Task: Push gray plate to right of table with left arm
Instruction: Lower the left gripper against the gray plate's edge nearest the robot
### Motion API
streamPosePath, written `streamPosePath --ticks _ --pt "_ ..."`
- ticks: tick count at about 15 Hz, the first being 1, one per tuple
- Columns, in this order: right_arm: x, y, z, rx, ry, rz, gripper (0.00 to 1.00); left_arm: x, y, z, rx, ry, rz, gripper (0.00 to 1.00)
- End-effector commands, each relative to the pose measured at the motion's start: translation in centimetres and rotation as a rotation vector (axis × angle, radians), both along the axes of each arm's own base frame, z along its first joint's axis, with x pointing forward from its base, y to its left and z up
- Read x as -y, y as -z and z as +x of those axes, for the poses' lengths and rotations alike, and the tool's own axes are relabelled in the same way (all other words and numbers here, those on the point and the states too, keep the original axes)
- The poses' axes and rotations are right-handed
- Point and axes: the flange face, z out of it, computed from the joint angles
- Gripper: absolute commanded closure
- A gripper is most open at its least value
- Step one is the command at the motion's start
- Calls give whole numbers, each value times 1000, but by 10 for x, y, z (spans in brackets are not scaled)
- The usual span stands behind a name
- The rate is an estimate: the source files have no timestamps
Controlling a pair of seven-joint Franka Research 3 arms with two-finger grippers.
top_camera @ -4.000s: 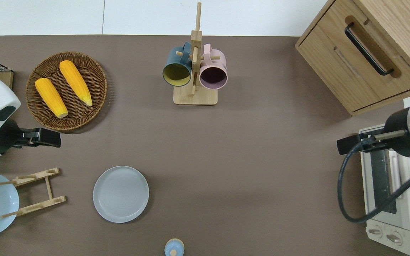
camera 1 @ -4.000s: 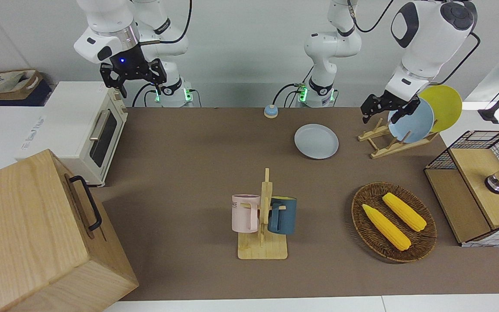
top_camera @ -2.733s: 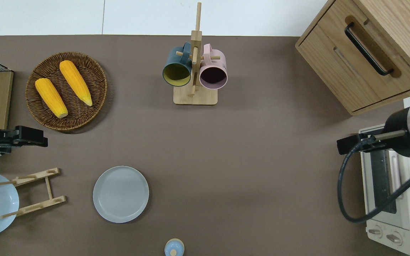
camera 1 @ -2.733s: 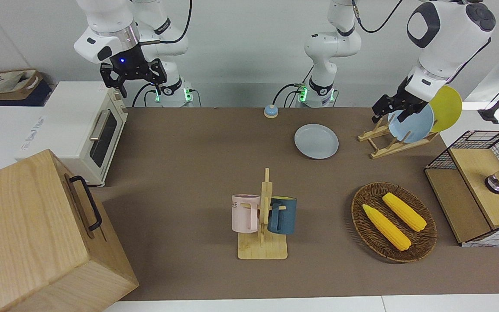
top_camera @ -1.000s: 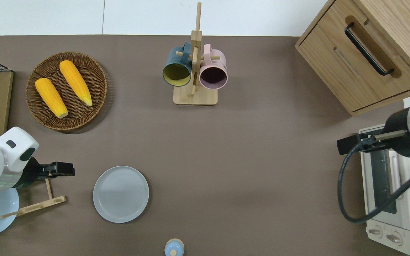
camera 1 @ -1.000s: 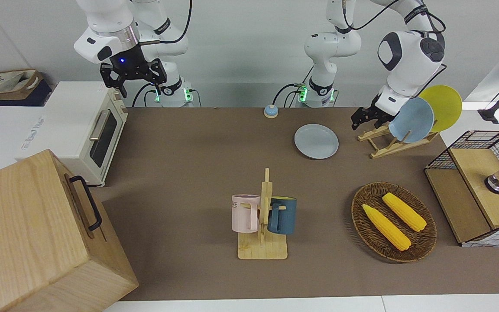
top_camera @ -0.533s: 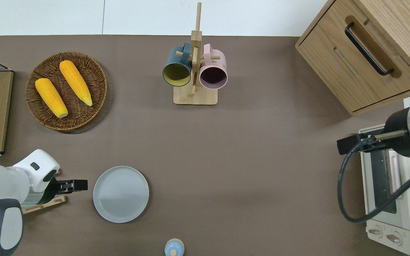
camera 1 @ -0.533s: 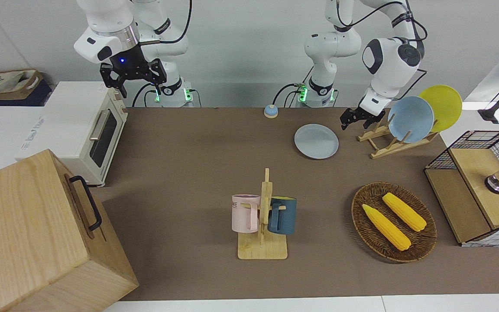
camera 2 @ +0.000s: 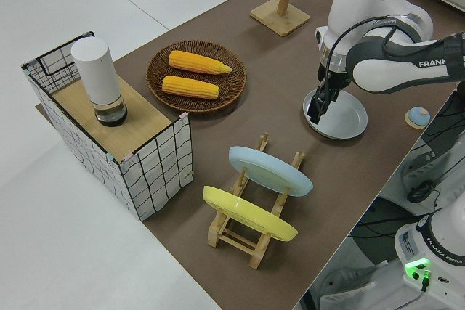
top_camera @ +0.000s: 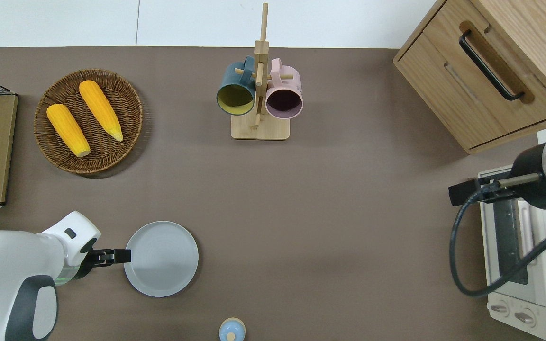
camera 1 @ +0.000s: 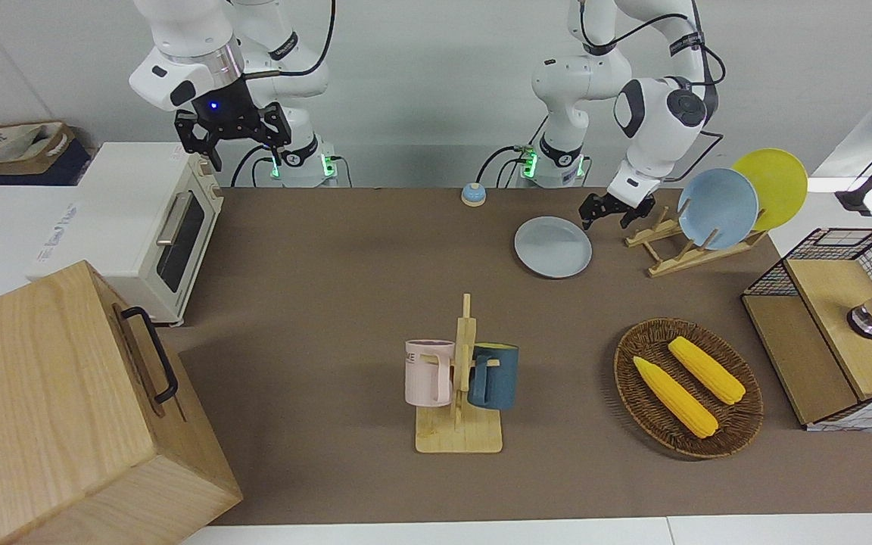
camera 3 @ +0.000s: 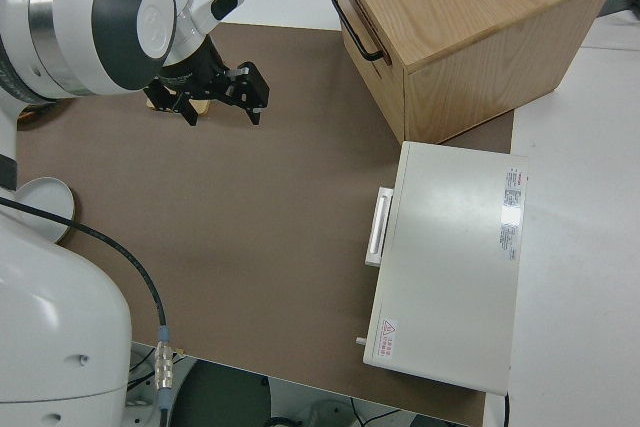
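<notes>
The gray plate (top_camera: 161, 259) (pale, shallow-rimmed) lies flat on the table (top_camera: 330, 213), seemingly empty, near the robots' edge.

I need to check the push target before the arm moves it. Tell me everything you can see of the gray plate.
The gray plate is small, round and pale gray with a faint bluish tint, plain, with a shallow raised rim; it looks glazed. It is empty and lies flat on the brown table, toward the left arm's end, nearer to the robots than the corn basket. The left gripper is at its rim on the left arm's side; whether they touch cannot be told.
</notes>
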Motion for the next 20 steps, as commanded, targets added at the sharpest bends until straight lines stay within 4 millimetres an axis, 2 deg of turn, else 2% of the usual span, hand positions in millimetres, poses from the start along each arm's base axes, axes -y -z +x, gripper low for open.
streamPosePath --ticks 1,7,16,20 --pt "2 -4 -2 -5 6 9 17 10 13 -13 26 27 15 2" --pt "2 -4 -2 -5 6 9 17 12 37 -18 33 31 22 5" --pt "2 -4 -2 -5 6 9 17 12 73 -10 33 27 20 5" --pt "2 -4 -2 -5 6 9 17 11 78 -11 32 25 20 7"
